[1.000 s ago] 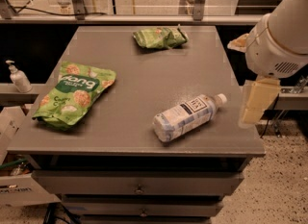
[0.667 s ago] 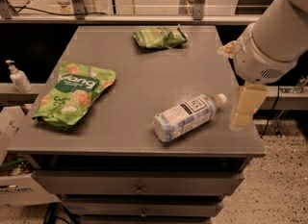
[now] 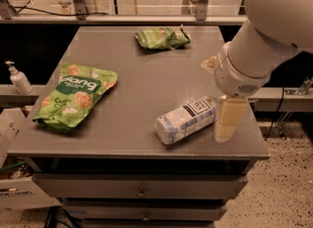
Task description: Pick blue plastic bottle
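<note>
While the blue plastic bottle (image 3: 186,121) lies on its side near the front right of the grey table (image 3: 142,80), the gripper (image 3: 230,120) hangs just beside its right end; it is fully parted. A large green snack bag (image 3: 73,95) lies at left and a small green bag (image 3: 161,38) at the back. A speckled floor (image 3: 288,183) shows at right.

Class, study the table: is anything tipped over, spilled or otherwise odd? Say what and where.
The bottle lies on its side near the front right corner of the table, angled across it rather than standing upright. The tool hangs just beside the bottle's right end. No spill shows.
</note>
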`<state>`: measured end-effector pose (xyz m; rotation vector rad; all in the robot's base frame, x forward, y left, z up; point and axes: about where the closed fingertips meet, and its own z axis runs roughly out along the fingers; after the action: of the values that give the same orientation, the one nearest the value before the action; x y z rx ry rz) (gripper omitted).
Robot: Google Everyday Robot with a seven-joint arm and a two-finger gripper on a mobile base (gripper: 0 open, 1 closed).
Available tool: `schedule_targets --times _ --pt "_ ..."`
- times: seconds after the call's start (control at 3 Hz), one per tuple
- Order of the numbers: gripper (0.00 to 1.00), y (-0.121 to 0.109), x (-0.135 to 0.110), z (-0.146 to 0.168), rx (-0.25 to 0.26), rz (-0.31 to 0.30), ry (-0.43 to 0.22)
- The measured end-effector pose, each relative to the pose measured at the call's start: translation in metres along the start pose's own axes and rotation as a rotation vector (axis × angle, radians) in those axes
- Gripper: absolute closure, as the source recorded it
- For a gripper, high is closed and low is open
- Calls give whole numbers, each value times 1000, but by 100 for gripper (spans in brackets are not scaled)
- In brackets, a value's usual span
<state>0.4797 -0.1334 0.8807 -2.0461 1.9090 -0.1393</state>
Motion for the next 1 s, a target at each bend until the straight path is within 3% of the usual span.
schedule_targets --times 0.67,1.0 --pt "0 10 -11 33 -49 -16 9" --pt "16 15 -20 43 -74 -21 6"
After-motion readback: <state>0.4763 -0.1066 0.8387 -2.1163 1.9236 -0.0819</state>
